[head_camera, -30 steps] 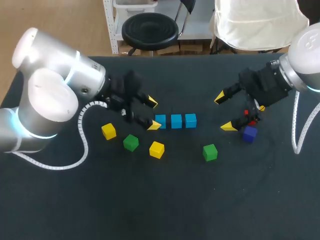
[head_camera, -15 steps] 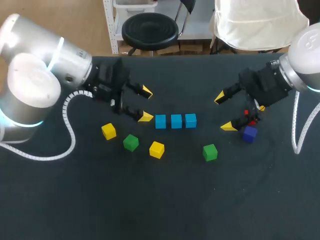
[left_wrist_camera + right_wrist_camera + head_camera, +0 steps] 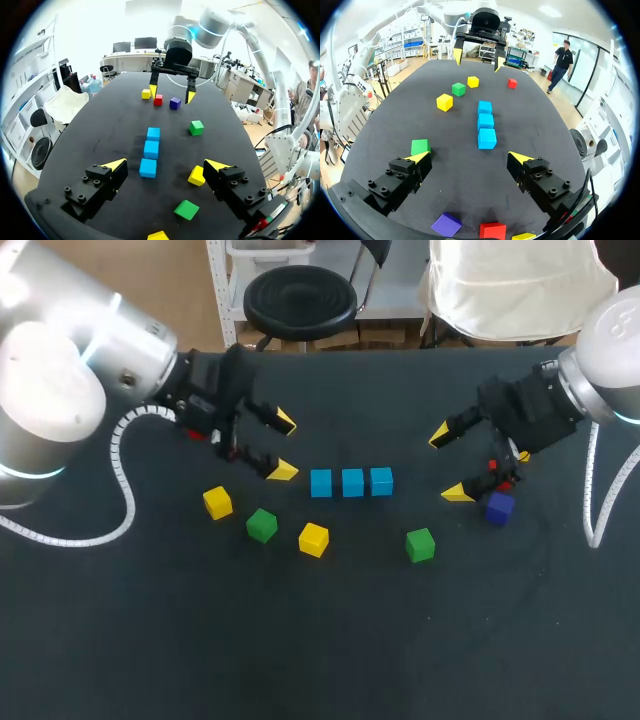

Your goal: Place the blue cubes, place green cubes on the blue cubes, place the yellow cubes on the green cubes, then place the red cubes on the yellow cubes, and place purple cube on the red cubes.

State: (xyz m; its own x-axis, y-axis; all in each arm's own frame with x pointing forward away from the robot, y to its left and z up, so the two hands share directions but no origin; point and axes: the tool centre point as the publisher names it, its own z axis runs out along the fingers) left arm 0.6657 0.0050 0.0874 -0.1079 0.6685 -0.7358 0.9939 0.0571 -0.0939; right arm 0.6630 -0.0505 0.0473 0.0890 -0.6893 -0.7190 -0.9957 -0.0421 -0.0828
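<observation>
Centrally, three sharp-edged blue cubes point(image 3: 351, 482) are lined up on the matte black surface point(image 3: 320, 640); the left end effector point(image 3: 283, 446) at their 9 o'clock and the right end effector point(image 3: 449, 464) at 3 o'clock are spread wide, empty. A red cube point(image 3: 492, 231), half hidden from above, is shown plainly in the right wrist view.

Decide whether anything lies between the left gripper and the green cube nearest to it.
Nothing visible does. Only bare table separates the open left gripper from that green cube. The two nearby yellow cubes sit off to either side of it, clear of the path.
</observation>
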